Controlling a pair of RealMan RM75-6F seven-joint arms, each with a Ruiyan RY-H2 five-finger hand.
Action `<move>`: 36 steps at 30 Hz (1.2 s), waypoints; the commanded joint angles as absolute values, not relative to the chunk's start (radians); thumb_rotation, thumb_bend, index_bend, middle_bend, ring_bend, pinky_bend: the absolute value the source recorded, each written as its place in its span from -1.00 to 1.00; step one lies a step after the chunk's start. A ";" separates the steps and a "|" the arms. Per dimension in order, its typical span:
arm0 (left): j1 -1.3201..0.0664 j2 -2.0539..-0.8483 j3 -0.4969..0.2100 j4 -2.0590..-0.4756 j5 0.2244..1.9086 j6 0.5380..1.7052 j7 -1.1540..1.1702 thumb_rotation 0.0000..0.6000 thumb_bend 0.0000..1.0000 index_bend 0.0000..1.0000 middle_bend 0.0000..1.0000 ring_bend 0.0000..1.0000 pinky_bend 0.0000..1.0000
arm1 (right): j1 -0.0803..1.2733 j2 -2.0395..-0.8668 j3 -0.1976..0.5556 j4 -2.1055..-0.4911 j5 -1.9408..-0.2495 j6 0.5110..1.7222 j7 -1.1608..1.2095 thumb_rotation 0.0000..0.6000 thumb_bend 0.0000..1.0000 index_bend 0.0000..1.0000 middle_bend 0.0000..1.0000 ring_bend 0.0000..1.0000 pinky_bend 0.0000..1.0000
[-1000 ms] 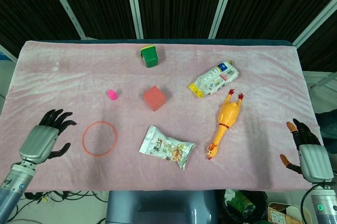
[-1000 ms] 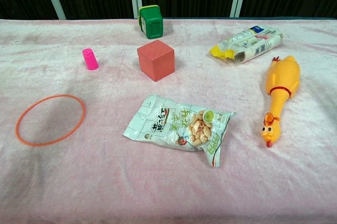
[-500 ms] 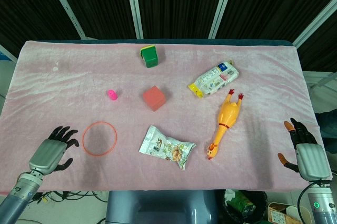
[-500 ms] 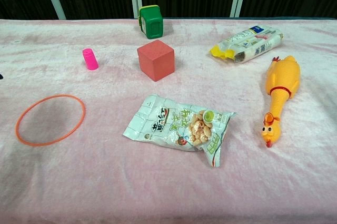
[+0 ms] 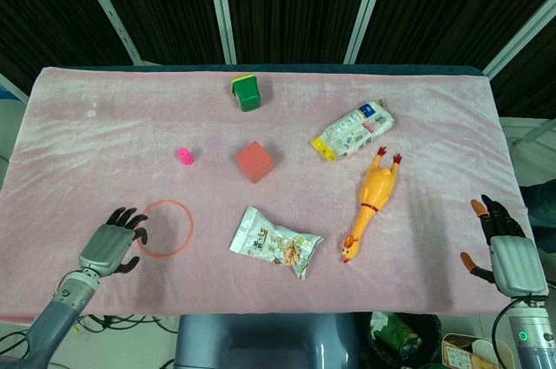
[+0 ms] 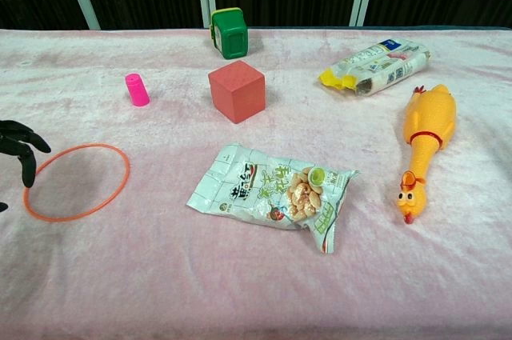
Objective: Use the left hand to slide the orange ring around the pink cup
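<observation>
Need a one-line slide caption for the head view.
Left hand open at the orange ring's edge, pink cup standing apart beyond it.

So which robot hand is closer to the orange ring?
The left hand. Its fingers reach the near-left edge of the orange ring. The right hand is far off at the table's right edge, past the rubber chicken.

From your orange ring [image 5: 164, 228], the bare cloth toward the pink cup [image 5: 185, 156] at 1 o'clock is unobstructed; the red cube [image 5: 254, 161] stands at 2 o'clock.
</observation>
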State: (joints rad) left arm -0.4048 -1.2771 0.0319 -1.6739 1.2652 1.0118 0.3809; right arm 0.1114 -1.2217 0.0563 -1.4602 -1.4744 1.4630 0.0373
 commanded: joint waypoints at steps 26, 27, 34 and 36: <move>-0.421 -1.394 0.065 -1.550 1.314 1.012 0.455 1.00 -0.32 -0.05 -0.69 -1.00 -1.00 | 0.111 -1.229 0.072 -1.443 -1.454 1.445 0.060 1.00 -0.66 -1.00 -1.00 -1.00 -0.63; -0.421 -1.398 0.067 -1.545 1.317 1.013 0.453 1.00 -0.32 -0.04 -0.69 -1.00 -1.00 | 0.111 -1.229 0.073 -1.442 -1.454 1.445 0.061 1.00 -0.66 -1.00 -1.00 -1.00 -0.63; -0.421 -1.414 0.071 -1.522 1.322 1.010 0.447 1.00 -0.30 0.00 -0.68 -1.00 -1.00 | 0.111 -1.230 0.075 -1.438 -1.451 1.440 0.066 1.00 -0.66 -1.00 -1.00 -1.00 -0.63; -0.422 -1.420 0.070 -1.515 1.319 1.007 0.449 1.00 -0.30 0.01 -0.68 -1.00 -1.00 | 0.112 -1.230 0.076 -1.436 -1.449 1.437 0.068 1.00 -0.66 -1.00 -1.00 -1.00 -0.63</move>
State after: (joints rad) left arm -0.4213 -1.4185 0.0705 -1.5164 1.3199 1.0082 0.4485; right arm 0.1114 -1.2302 0.0760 -1.4356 -1.4487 1.4369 0.0676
